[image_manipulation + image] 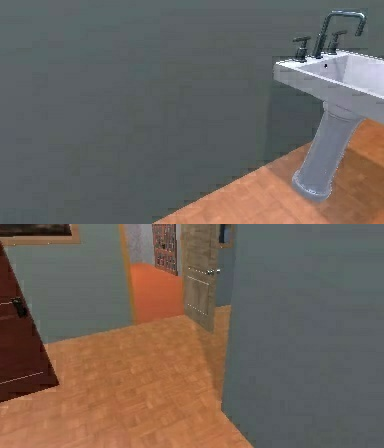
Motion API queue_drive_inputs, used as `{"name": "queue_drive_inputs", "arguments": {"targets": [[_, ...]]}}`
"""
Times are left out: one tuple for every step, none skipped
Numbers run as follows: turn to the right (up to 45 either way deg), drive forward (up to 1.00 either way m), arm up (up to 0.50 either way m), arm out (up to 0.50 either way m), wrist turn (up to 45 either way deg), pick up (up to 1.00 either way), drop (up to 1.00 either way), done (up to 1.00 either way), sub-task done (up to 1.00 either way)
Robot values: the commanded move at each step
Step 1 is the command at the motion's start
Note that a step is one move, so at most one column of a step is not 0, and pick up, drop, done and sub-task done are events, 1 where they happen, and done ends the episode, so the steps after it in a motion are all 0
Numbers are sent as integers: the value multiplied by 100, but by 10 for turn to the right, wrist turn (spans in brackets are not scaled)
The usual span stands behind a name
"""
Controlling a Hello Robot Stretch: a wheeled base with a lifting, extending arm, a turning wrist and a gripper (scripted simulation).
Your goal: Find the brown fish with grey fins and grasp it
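Note:
No brown fish can be made out. In the forward view a wooden parquet floor [130,374] runs toward an open doorway [155,284] with an orange floor beyond it. A pale wooden door [200,274] with a metal handle stands ajar at the doorway's right side.
A dark brown door [20,334] stands at the forward view's left. A blue-grey wall [310,334] blocks that view's right half. In the arm side view a white pedestal sink [335,90] with a dark tap [330,35] stands at the right, against a grey wall [130,100].

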Motion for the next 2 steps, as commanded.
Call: {"name": "queue_drive_inputs", "arguments": {"targets": [[-120, 0, 0, 0, 0, 0, 0, 0, 0], [0, 100, 0, 0, 0, 0, 0, 0, 0]]}}
